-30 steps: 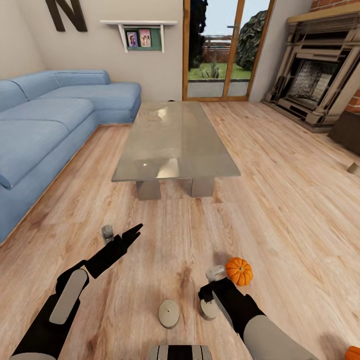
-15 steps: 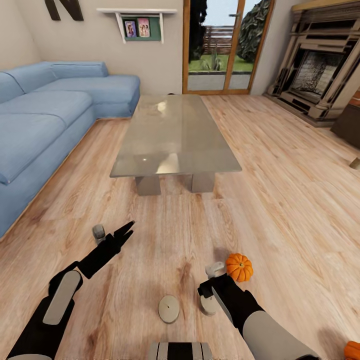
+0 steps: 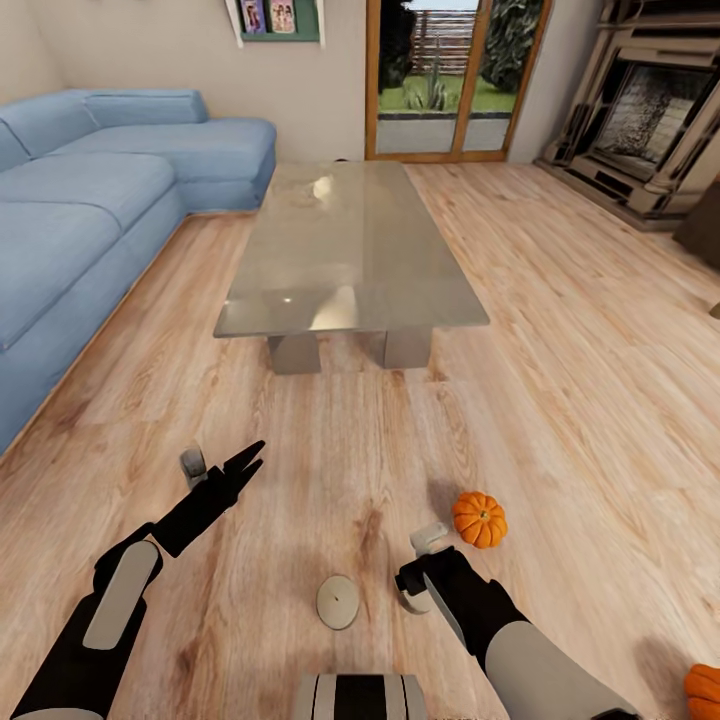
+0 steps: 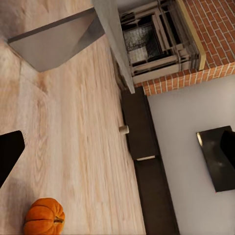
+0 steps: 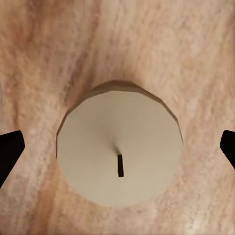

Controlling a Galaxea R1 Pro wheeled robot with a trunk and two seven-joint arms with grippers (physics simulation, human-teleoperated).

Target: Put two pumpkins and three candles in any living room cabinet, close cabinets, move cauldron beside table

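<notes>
While jaws stand apart, candle (image 5: 120, 161) upright on floor (image 5: 171, 49) between.

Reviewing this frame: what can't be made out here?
Orange ribbed pumpkin: cut by head view's bottom-right corner.
Small greyish object: cut by head view's right edge, unidentifiable.
Small pale cylinder beside long dark-brown cabinet: too small in left wrist view.
</notes>
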